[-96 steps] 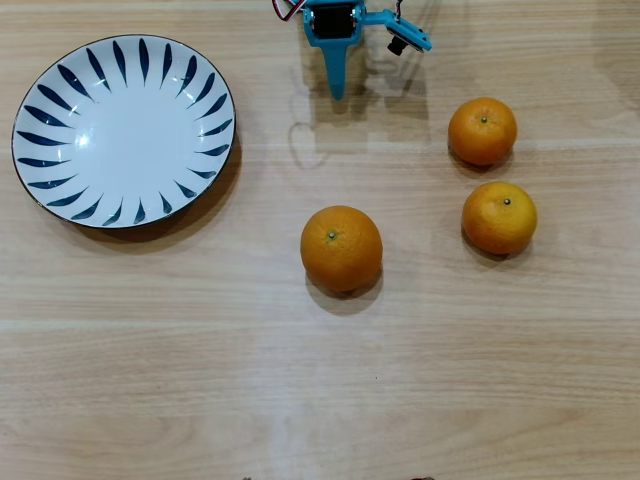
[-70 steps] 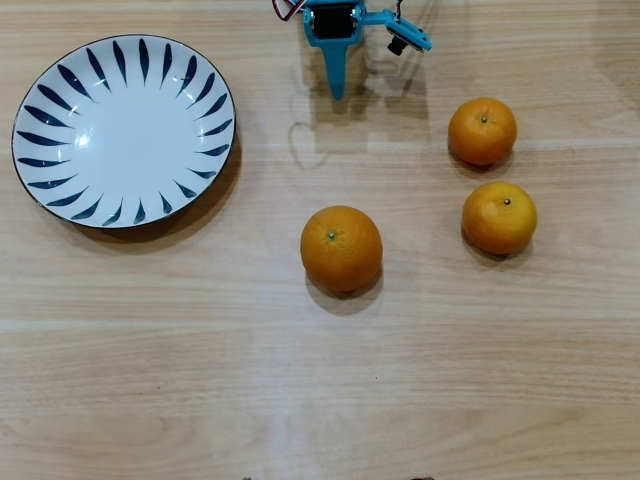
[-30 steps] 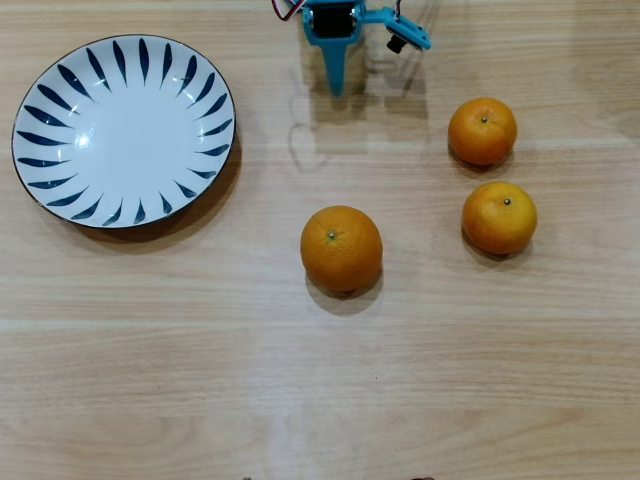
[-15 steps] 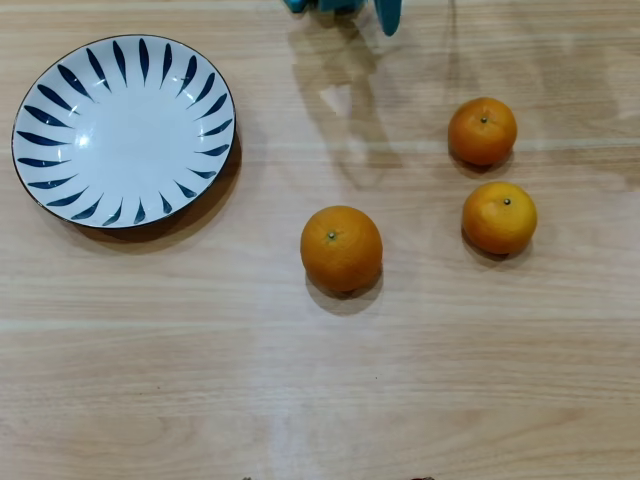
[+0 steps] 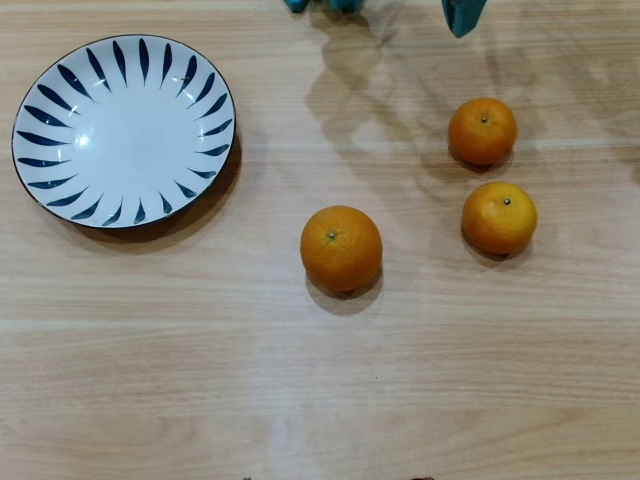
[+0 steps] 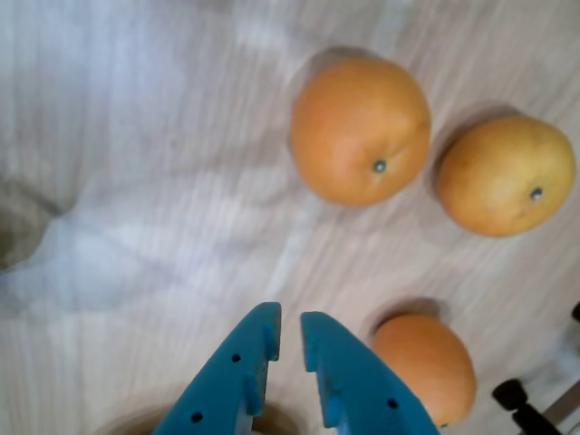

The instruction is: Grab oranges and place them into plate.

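3 oranges [image 5: 341, 249] lie on the counter [image 5: 320, 400], well apart from the empty plate [image 5: 124, 131] at 10 o'clock, so the tool [image 6: 288, 340], nearly closed and empty, hovers near them, apparently choosing one.

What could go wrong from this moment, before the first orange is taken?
1. The two smaller oranges lie close together; a wide gripper reaching for one may push the other, and it may roll.
2. The jaws are nearly closed now; if they do not open first, they will knock the fruit away.
3. The plate lies far left in the overhead view, so a weak grip may drop the fruit during the carry.
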